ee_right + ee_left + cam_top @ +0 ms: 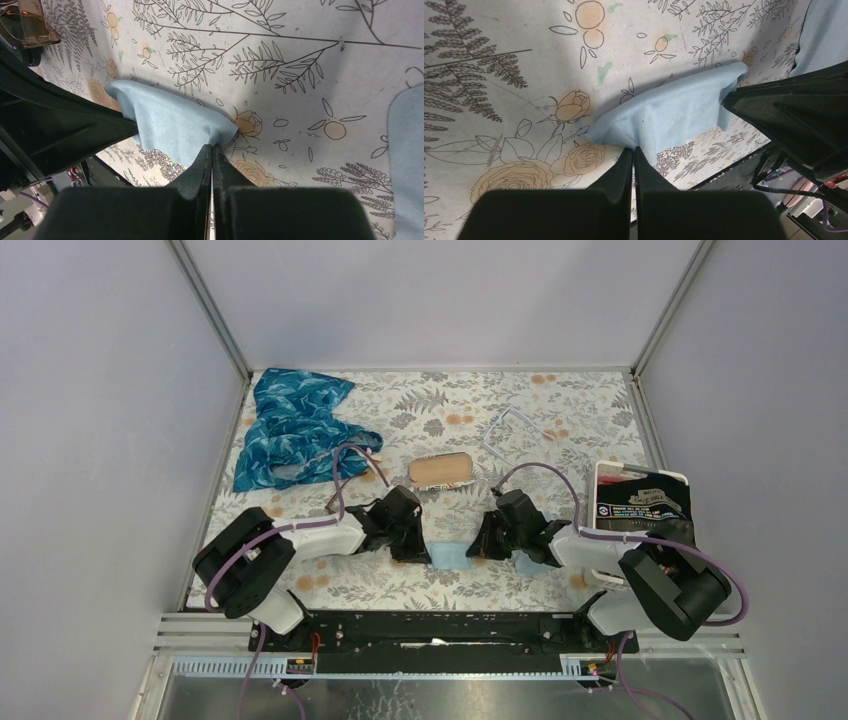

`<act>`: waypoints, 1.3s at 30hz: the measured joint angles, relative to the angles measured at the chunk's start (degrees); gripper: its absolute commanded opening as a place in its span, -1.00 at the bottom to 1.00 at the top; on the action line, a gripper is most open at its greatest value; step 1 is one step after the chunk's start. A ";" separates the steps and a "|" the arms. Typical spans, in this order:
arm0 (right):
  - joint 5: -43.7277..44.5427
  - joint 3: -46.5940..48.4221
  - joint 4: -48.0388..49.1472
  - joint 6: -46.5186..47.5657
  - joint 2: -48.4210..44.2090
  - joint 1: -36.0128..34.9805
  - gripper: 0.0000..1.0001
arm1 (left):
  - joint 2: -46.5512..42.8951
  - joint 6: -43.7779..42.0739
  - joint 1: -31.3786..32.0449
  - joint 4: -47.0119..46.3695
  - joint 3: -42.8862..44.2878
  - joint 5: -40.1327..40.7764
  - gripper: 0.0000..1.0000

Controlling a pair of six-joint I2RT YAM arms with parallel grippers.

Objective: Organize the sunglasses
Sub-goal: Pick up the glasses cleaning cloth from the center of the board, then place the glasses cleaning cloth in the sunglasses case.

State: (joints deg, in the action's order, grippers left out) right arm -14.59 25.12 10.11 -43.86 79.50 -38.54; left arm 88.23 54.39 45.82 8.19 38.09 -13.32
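The sunglasses (441, 470), with brown-tinted lenses, lie on the flowered tablecloth behind both grippers; one lens corner (26, 24) shows at the top left of the right wrist view. Between the arms a light blue cloth (452, 556) is held at both ends. My left gripper (412, 543) is shut on its left corner, its fingertips (634, 148) pinching the fabric (674, 117). My right gripper (487, 540) is shut on the opposite corner, fingertips (212, 146) closed on the cloth (172, 122). The two grippers face each other a short way apart.
A crumpled blue patterned fabric (292, 427) lies at the back left. Clear-framed glasses (508, 430) sit at the back right of centre. A white tray (682, 480) holding a black packet stands at the right edge. Another light blue patch (407, 150) lies to the right.
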 measured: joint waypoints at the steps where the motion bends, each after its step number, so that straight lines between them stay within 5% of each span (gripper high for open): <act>1: 0.04 0.07 -0.09 0.02 0.00 0.00 -1.00 | 0.02 0.00 0.07 0.00 0.02 0.00 -1.00; 17: 4.74 13.35 -12.61 3.76 -1.62 -0.13 -1.00 | -1.49 -2.01 -0.59 5.57 9.57 2.62 -1.00; 39: 6.14 39.23 -16.06 10.93 13.77 5.95 -1.00 | 9.73 -10.27 -14.67 9.60 28.41 1.68 -1.00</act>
State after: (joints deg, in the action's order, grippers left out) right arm -8.45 64.36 -5.96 -32.93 93.27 -32.60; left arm 97.95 44.12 31.16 17.78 66.50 -11.64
